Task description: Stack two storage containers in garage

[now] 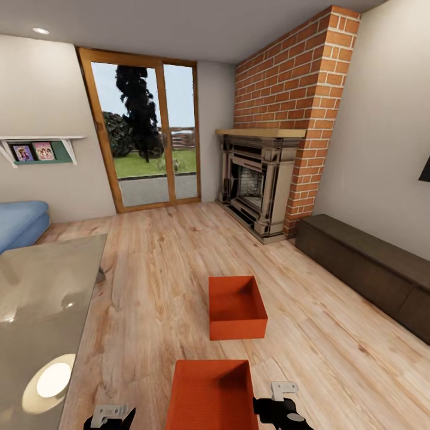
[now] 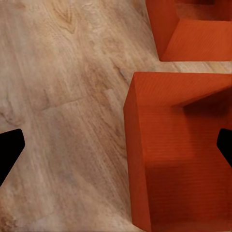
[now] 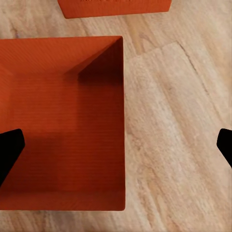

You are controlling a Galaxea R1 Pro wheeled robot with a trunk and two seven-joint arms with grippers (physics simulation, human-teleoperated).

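Two orange-red open-top storage containers sit on the light wood floor of the living room. The near container lies just ahead of me, between my arms. The far container rests a short way beyond it. My left gripper hovers open above the near container's left wall. My right gripper hovers open above its right wall. Neither gripper holds anything.
A glass-topped table stands close on the left, with a blue sofa behind it. A brick fireplace and a dark low cabinet line the right wall. A sliding glass door is straight ahead.
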